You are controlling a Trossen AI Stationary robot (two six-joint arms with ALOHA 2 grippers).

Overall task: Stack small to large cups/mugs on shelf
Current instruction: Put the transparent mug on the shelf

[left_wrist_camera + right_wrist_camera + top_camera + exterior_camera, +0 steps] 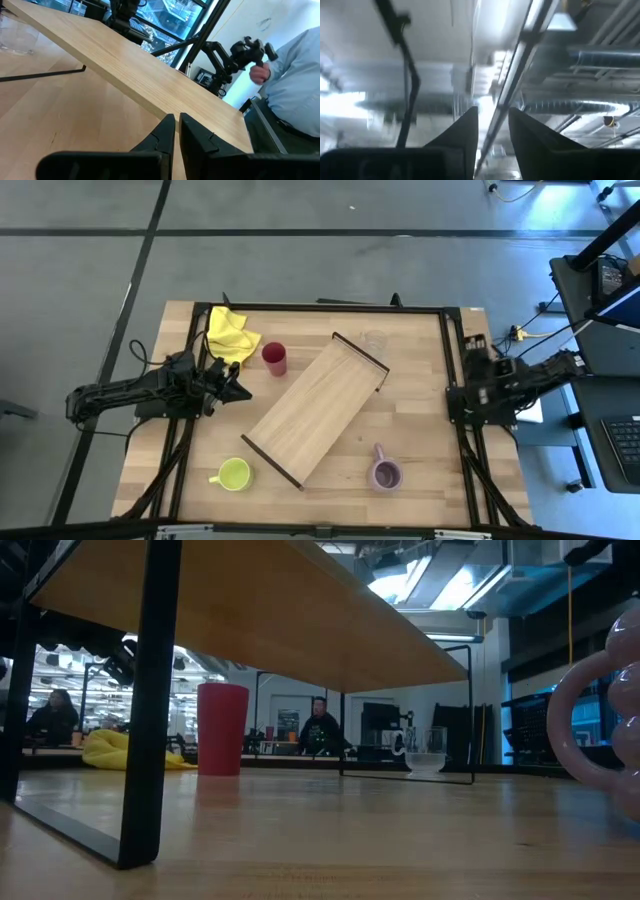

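The light-wood shelf stands slantwise mid-table on its dark end rails; nothing stands on it. The dark red tumbler stands upright by its far left side. The lime-yellow mug stands near the front left, and the lilac mug near the front right, close in the low view. My left gripper is shut and empty, low over the table, left of the shelf. My right gripper is open and empty, pointing up at the table's right edge.
A yellow cloth lies at the far left, behind the tumbler. A clear glass stands by the shelf's far end. A dark frame borders the table. A person in a light blue shirt stands beyond the right edge.
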